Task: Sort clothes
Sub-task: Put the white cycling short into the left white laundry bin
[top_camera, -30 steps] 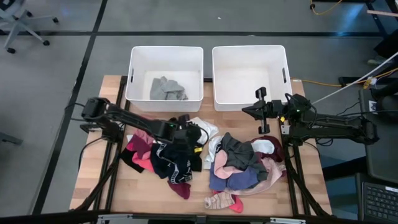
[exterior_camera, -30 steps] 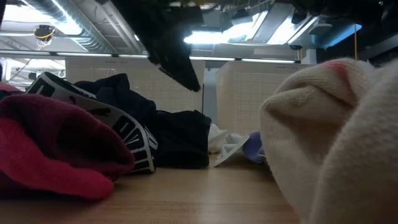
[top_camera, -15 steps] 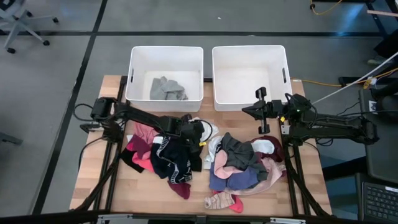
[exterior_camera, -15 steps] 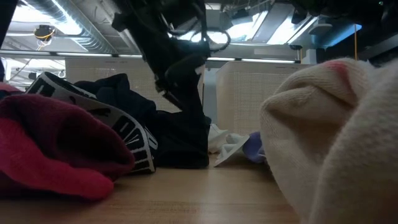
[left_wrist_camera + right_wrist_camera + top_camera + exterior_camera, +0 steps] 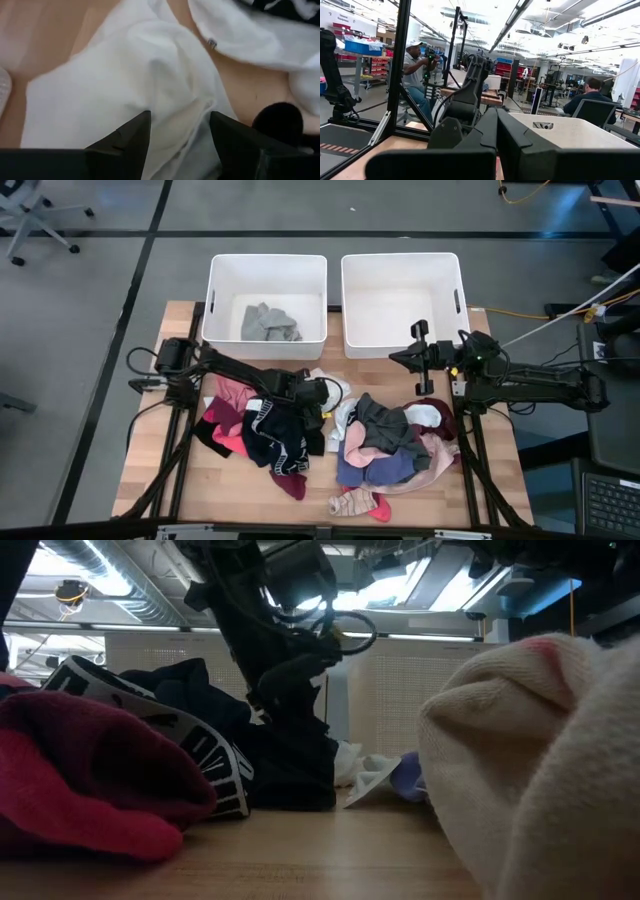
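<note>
The left gripper is low over a white garment, its two fingers spread with the cloth bunched between them but not clamped; in the high view it sits at the far edge of the left heap, just before the left bin. The right gripper waits in front of the right bin, its fingers pressed together on nothing. Two white bins stand side by side at the table's far edge — the left holds one grey garment. The clothes lie in two heaps: a left heap of black, pink and maroon, and a right heap of grey, blue, white and pink. One pink sock lies apart by the near edge.
</note>
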Robot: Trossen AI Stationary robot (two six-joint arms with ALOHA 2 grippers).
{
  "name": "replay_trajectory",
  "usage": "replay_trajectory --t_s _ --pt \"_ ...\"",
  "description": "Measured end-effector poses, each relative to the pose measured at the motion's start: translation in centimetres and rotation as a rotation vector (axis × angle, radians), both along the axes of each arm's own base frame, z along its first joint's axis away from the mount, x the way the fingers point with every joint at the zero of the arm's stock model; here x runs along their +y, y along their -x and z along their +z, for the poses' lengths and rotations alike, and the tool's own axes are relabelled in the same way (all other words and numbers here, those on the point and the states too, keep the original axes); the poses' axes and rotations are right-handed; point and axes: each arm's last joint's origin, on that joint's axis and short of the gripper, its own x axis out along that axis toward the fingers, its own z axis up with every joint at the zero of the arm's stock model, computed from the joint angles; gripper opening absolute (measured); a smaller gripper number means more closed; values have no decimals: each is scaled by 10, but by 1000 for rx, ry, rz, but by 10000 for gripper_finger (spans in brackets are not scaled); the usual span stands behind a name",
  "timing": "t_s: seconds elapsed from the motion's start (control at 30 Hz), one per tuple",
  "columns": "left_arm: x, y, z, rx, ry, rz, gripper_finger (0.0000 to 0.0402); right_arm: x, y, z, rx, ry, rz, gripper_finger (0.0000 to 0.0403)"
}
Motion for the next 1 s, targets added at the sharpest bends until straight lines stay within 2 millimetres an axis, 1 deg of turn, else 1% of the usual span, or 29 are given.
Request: replay_trajectory --t_s 0.07,0.17,0.3,0.53,0.63,0.77,1.0 --pt "0 -1 -3 0 0 1 184 0 0 0 0 0 0 5" --pt "0 -2 -8 16 -6 -7 158 0 0 0 0 0 0 5" --pt "0 -2 -10 32 -18 -27 110 0 0 0 0 0 0 5" --pt "0 -2 -9 35 -40 -67 13 0 0 0 0 0 0 5" --pt "0 -3 -7 36 -44 -69 9 0 0 0 0 0 0 5" --pt "-4 -8 1 23 -63 -100 6 0 0 0 1 0 0 5" --pt "-14 -17 25 39 -178 -129 5 0 0 0 4 -1 0 5"
